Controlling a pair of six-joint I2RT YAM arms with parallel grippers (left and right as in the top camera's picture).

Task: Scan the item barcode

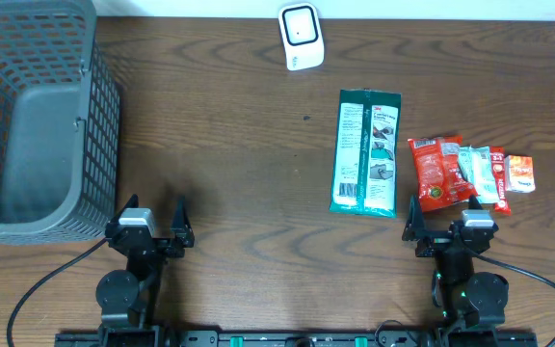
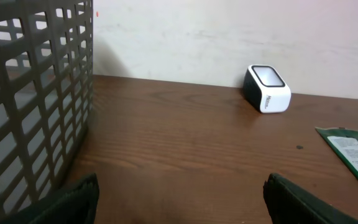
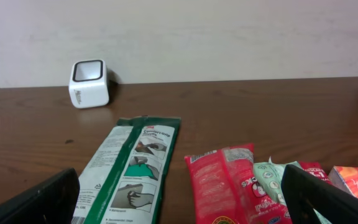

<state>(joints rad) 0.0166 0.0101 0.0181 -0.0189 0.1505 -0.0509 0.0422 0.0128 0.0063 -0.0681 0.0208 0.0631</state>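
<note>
Packets are lying on the right half of a dark wooden bench (image 1: 239,145), with two robot arms parked at its near edge. Both the left fingers (image 1: 180,212) and the right fingers (image 1: 413,220) are standing spread wide, gripping nothing and touching nothing.

A long green packet (image 1: 366,152) is lying flat with its printed side up, just ahead of the right fingers and slightly to their left, its length running away from the robot. Just beside it on the right, a red snack packet (image 1: 436,172) is leading a short row made up of a pale green sachet (image 1: 473,172), a narrow red sachet (image 1: 498,181) and an orange sachet (image 1: 520,173), reaching toward the bench's right edge. These four appear to be overlapping one another, though the views are too small to be sure.

A white barcode scanner (image 1: 301,37) is sitting at the far edge by the wall, well apart from the packets, its dark-framed window tilting upward. A grey mesh basket (image 1: 37,125) is occupying the far left corner, its near wall standing close to the left fingers.
</note>
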